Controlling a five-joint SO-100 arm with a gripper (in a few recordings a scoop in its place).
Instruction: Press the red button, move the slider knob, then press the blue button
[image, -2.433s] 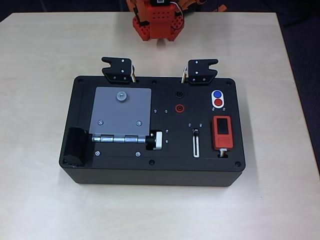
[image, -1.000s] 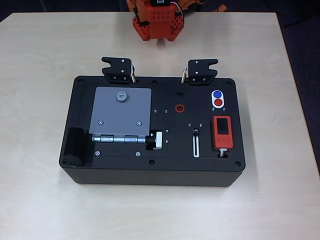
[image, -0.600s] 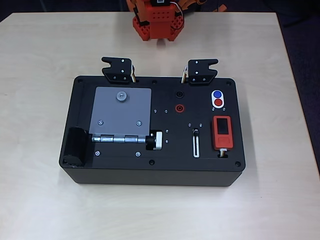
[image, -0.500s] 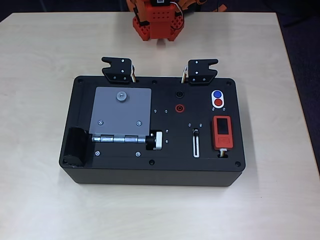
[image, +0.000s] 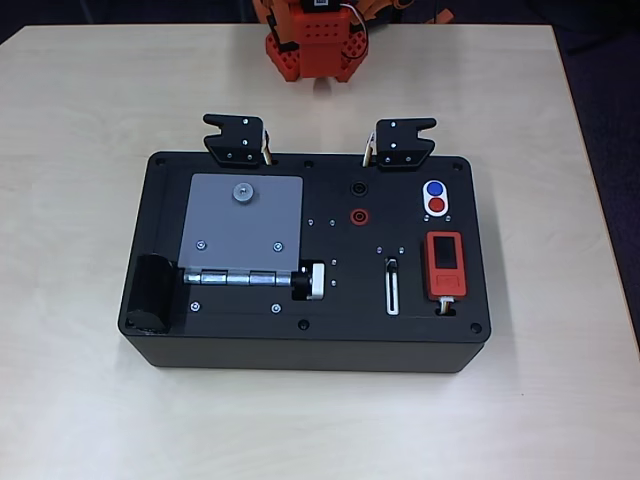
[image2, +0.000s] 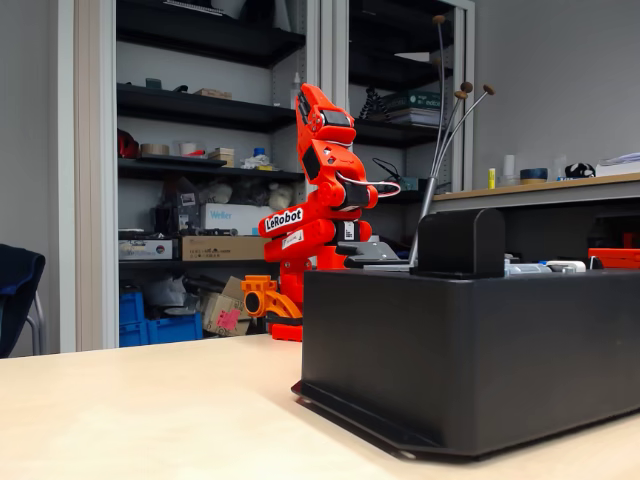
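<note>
In the overhead view a black box (image: 300, 340) lies in the middle of the table. The red button (image: 436, 206) and the blue button (image: 434, 188) share a white oval near the box's top right, blue above red. The slider knob (image: 392, 265) sits at the upper end of its white-outlined slot (image: 392, 292). The orange arm (image2: 320, 200) stands folded upright behind the box (image2: 480, 360). Its gripper (image2: 258, 296) is raised high above the base, far from the buttons. Its jaws are shut on nothing.
On the box are a grey hinged plate (image: 240, 225) with a silver-and-black knob (image: 312, 281), a red ring socket (image: 357, 215) and an orange-red device (image: 444, 265). Two black brackets (image: 235, 138) (image: 402, 143) stick up at its far edge. The arm's base (image: 315, 45) is beyond.
</note>
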